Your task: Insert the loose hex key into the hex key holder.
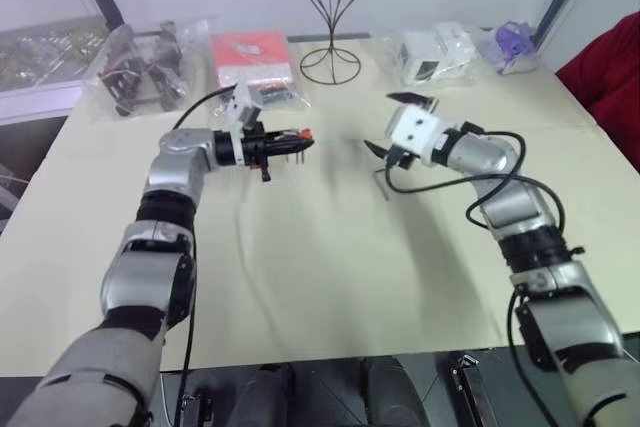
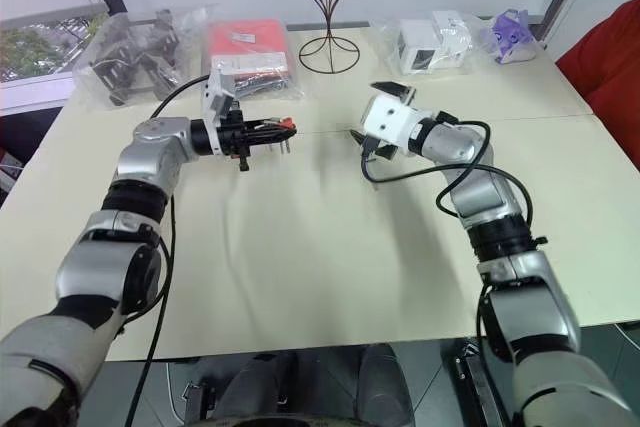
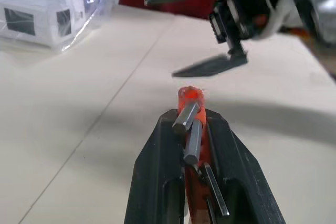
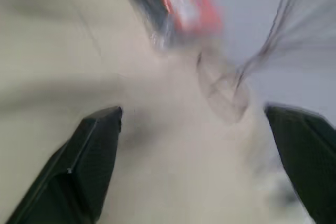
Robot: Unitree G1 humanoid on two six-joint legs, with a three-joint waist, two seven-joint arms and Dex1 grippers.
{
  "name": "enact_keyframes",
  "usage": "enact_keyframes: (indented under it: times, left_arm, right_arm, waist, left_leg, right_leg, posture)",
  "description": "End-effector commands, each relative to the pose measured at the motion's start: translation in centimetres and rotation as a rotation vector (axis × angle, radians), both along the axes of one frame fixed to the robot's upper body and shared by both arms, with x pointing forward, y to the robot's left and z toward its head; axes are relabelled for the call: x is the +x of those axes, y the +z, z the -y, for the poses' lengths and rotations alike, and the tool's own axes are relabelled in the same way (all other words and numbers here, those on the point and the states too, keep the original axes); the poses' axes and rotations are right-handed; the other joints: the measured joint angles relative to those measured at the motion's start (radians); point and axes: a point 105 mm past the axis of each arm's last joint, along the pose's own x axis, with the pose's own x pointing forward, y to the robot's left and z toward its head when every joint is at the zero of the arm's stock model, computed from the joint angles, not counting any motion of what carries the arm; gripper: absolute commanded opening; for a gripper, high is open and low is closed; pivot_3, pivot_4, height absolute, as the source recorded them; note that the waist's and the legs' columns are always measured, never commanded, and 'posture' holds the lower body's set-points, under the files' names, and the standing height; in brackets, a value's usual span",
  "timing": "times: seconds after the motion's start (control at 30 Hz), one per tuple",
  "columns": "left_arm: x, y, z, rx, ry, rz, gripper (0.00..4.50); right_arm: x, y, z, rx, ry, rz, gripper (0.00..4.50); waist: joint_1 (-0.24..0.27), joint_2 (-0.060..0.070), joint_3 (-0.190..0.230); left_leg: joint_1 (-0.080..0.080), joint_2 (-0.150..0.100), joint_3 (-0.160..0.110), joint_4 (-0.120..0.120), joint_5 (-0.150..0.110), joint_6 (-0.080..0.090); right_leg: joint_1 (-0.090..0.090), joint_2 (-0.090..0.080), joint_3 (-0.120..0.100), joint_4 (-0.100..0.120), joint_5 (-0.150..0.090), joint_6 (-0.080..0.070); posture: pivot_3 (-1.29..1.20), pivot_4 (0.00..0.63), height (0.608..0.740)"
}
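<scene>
The left end effector is clamped tight on the hex key holder, held above the counter with the short keys jutting between its fingers. The right end effector faces it across a small gap, jaws spread wide with nothing between them. The loose hex key hangs or lies just below the right fingers; contact cannot be told. Bagged parts, a red packet, a wire stand and bagged white boxes line the far edge; the near half is open room.
</scene>
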Motion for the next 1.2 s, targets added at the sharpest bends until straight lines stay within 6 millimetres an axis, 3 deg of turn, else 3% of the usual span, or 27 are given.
enact_keyframes:
  times: [0.03, 0.4, 0.6, 0.9, 0.97, 1.07, 1.2]
  left_arm:
    - [-1.1, 1.2, -0.4, 0.015, 0.036, 0.106, 0.0]
    - [-5.3, 0.1, -0.9, 0.058, 0.1, 0.072, 0.0]
    - [-5.9, -0.6, -1.5, 0.11, 0.108, 0.063, 0.0]
    - [-6.1, -1.0, -0.8, 0.09, 0.109, 0.057, 0.0]
    - [-6.2, -1.1, -0.6, 0.086, 0.108, 0.055, 0.0]
    - [-6.3, -1.3, -0.6, 0.083, 0.108, 0.051, 0.0]
    - [-6.4, -1.4, -0.6, 0.083, 0.108, 0.05, 0.0]
  right_arm:
    - [-1.1, 0.1, 0.9, 0.204, -0.128, -0.194, 4.46]
    - [-3.2, -4.5, 0.5, 0.32, -0.266, -0.547, 4.46]
    - [-2.1, -6.3, 0.1, 0.319, -0.301, -0.575, 4.46]
    - [-0.5, -8.9, -1.0, 0.238, -0.32, -0.558, 4.46]
    - [-0.6, -9.4, -1.3, 0.221, -0.319, -0.57, 3.95]
    - [-1.0, -10.1, -1.5, 0.214, -0.326, -0.599, 2.7]
    - [-1.0, -10.0, -1.3, 0.223, -0.338, -0.598, 0.59]
  waist:
    - [0.001, 0.0, 0.0]
    - [0.012, 0.001, -0.001]
    - [0.015, 0.001, -0.001]
    - [0.01, 0.0, -0.002]
    - [0.007, 0.0, -0.002]
    - [0.004, 0.0, -0.002]
    - [0.003, 0.0, -0.002]
  left_leg:
    - [0.0, 0.0, 0.0, 0.0, 0.0, 0.0]
    - [-0.001, 0.0, 0.0, 0.001, 0.0, 0.0]
    - [0.0, 0.0, 0.0, 0.001, 0.0, 0.0]
    - [0.002, 0.0, 0.0, 0.001, 0.0, 0.0]
    - [0.003, 0.0, 0.0, 0.0, 0.0, 0.0]
    - [0.005, 0.0, 0.0, 0.0, 0.0, 0.0]
    - [0.005, 0.0, 0.0, -0.001, 0.0, 0.001]
  right_leg:
    - [0.0, 0.0, 0.0, 0.0, 0.0, 0.0]
    - [-0.001, -0.001, 0.0, 0.0, 0.0, 0.0]
    - [0.0, -0.001, 0.0, 0.0, 0.0, 0.0]
    - [0.002, -0.001, 0.0, 0.0, 0.0, 0.0]
    - [0.003, -0.001, 0.0, 0.0, 0.0, 0.0]
    - [0.004, -0.001, 0.0, 0.0, 0.0, 0.0]
    - [0.004, 0.0, 0.0, 0.0, 0.0, 0.0]
  posture:
    - [0.0, 0.15, 0.74]
    - [0.0, 0.15, 0.74]
    - [0.0, 0.15, 0.74]
    - [0.0, 0.15, 0.74]
    - [0.0, 0.15, 0.74]
    - [0.0, 0.15, 0.74]
    - [0.0, 0.15, 0.74]
